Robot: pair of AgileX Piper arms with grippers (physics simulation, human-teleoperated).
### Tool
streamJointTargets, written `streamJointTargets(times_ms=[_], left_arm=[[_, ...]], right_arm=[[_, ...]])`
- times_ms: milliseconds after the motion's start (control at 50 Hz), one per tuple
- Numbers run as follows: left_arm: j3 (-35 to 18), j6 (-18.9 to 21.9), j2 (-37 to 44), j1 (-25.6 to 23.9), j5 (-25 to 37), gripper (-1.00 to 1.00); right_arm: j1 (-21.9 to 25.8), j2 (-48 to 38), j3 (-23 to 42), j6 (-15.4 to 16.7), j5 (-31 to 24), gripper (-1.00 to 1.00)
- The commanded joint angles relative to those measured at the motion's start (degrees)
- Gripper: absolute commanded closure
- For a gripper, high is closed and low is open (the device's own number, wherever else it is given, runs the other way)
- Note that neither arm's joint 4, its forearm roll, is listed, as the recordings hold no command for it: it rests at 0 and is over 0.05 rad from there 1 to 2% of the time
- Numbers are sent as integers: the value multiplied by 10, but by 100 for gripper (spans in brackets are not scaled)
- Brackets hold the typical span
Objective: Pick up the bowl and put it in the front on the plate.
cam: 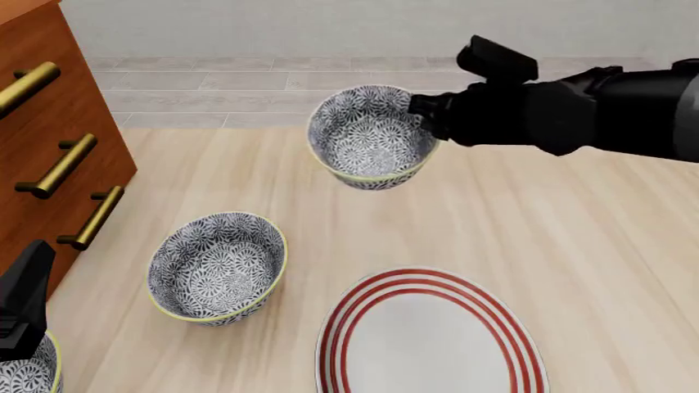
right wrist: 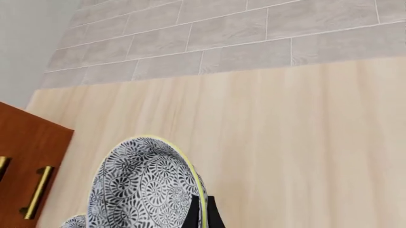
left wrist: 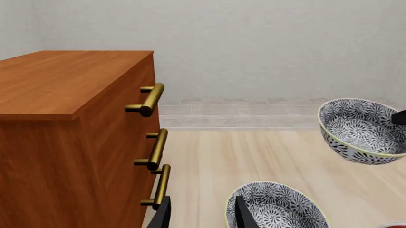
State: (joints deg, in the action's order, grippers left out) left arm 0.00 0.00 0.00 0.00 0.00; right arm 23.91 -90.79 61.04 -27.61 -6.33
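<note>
The bowl (cam: 369, 137) hangs tilted in the air above the table's far middle, with my right gripper (cam: 424, 106) shut on its right rim. The right wrist view shows the patterned wall of the bowl (right wrist: 146, 187) edge-on, with the gripper (right wrist: 200, 213) pinching its yellow-green rim. The left wrist view also catches this bowl (left wrist: 362, 130). The plate (cam: 431, 336) lies flat at the front, below and nearer than the held bowl. My left gripper (left wrist: 201, 216) is open with nothing in it, low at the front left (cam: 31, 278).
A second identical bowl (cam: 216, 266) (left wrist: 279, 206) sits on the table left of the plate. A third bowl (cam: 22, 372) peeks in at the front left corner. A wooden drawer cabinet (cam: 55, 139) with brass handles (left wrist: 152, 99) stands along the left side.
</note>
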Motion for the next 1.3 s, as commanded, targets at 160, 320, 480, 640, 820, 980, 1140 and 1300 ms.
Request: streamJointTargets(times_ms=[160,320,480,640,820,980,1140,1300], left_arm=[[0,0,0,0,0,-100],[0,0,0,0,0,-100],[0,0,0,0,0,-100],[0,0,0,0,0,-100],[0,0,0,0,0,-100],[0,0,0,0,0,-100],[0,0,0,0,0,-100],[0,0,0,0,0,-100]], right_arm=[[-7,94,-87,-32,7,100],[-14,129,-113,-39,1,100],[-19,165,-142,-39,-10,100],[-31,202,-161,-29,-30,100],[-33,238,-184,-31,-41,100],[-35,272,-204,-31,-59,100],[-19,307,-224,-42,-74,100],[-20,339,-244,-47,-89,100]])
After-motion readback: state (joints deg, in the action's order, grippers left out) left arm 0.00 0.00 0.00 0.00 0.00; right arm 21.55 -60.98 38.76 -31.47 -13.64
